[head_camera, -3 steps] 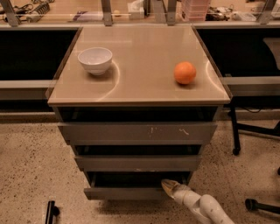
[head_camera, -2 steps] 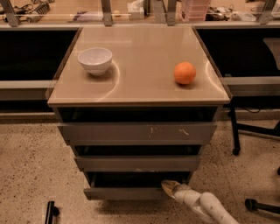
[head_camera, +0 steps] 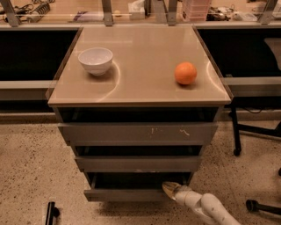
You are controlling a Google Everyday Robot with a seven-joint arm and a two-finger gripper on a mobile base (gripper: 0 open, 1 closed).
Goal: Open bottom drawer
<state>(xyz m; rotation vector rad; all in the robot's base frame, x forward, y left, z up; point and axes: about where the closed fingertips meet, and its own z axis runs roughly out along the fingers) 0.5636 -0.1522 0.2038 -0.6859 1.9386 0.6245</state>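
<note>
op: entry, nearest first. what do you have at the bottom edge?

log: your white arm (head_camera: 210,208) comes in from the lower right. the gripper (head_camera: 170,189) at its end sits low, at the right part of the bottom drawer (head_camera: 127,194), its tip against the upper edge of that front. how far open it is: cannot tell. whether it has hold of anything: cannot tell either. a small black object (head_camera: 50,213) lies on the speckled floor (head_camera: 30,167) at lower left.

op: and the drawer itself?

log: it is the lowest of three grey fronts, plain and unmarked, with a dark gap above it. a sliver of its left side wall shows, so it looks slightly out.

op: any change against a second ago?

log: none you could log. the gripper is at the same spot on the front and the drawer sits as it did.

op: further back?

log: the middle drawer (head_camera: 136,164), then the top drawer (head_camera: 136,133) with pale scratches right of centre. above them is the tan cabinet top (head_camera: 140,88), with a white bowl (head_camera: 95,60) at left and an orange (head_camera: 185,73) at right, well apart. both are where they were. a cluttered ledge (head_camera: 131,13) runs behind.
</note>
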